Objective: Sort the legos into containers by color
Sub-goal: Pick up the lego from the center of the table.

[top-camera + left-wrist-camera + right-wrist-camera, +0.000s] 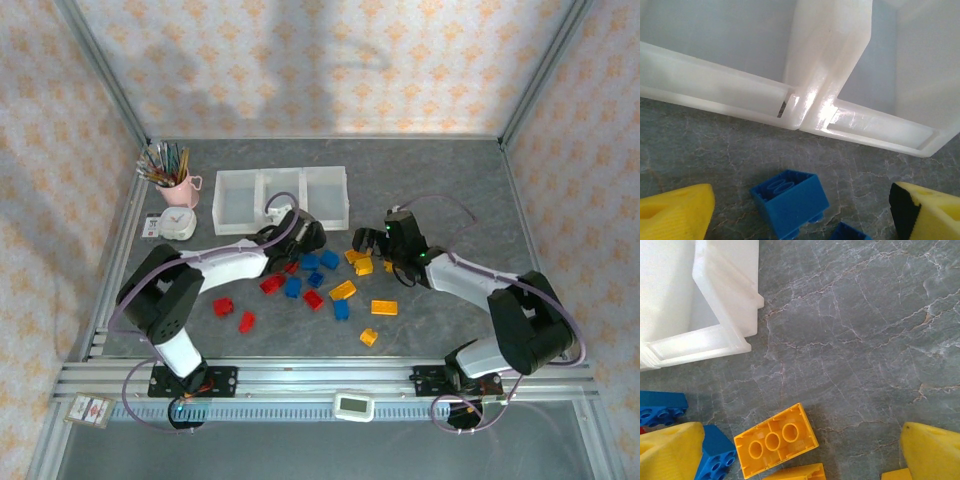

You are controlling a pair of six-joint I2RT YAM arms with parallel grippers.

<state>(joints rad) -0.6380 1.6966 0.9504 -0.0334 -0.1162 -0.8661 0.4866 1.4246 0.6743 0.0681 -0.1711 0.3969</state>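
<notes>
On the far left, a pink cup [182, 190] of pencils stands by a small white clock [178, 224]. The containers [259, 198], three white bins in a row, sit toward the back of the table. The left gripper [306, 240] is just in front of them, and from above its tips are hard to see. Its own camera shows its yellow fingers [675, 212] wide apart and cut off at the edges. A blue lego [790, 200] lies tipped between them, not touched.

The legos [292, 287] lie spread between the arms. The right gripper [372, 242] is also wide apart, over an orange lego [775, 440] lying holes-up.

The table [450, 180] is grey like stone. The walls [300, 60] have an orange pattern.
</notes>
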